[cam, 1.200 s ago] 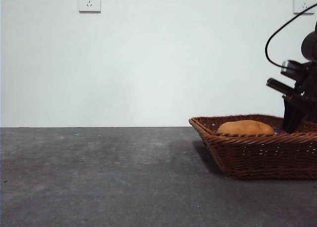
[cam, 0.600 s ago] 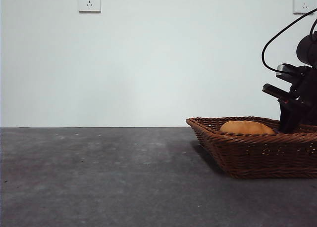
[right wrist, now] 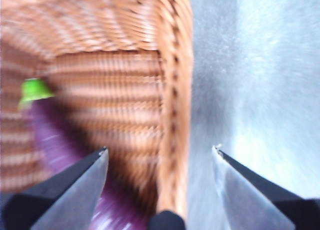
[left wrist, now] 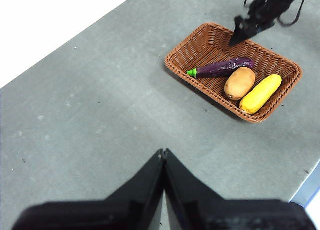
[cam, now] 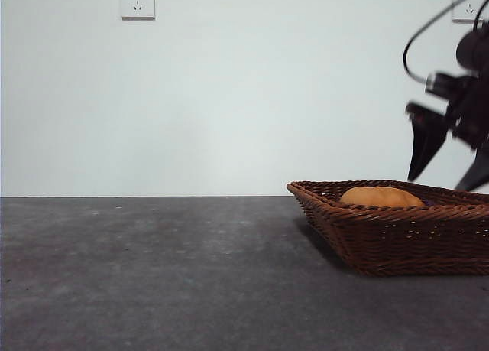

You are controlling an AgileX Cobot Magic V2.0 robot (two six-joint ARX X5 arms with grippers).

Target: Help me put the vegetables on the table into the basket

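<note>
All three vegetables lie in the wicker basket: the purple one with a green stem, the orange-tan potato and the yellow one. From the front, only the potato shows above the basket's rim. My right gripper hangs open just above the basket's far end, holding nothing. In its own view the right gripper straddles the basket wall, with the purple vegetable blurred below. My left gripper is shut and empty, high over the table.
The dark grey table stretches bare to the left of the basket. A white wall with two sockets stands behind. The table's edge runs well away from the basket's side.
The right gripper has risen out of the basket and now hangs above its rim with jaws spread. The basket slid slightly left, then stayed still.
</note>
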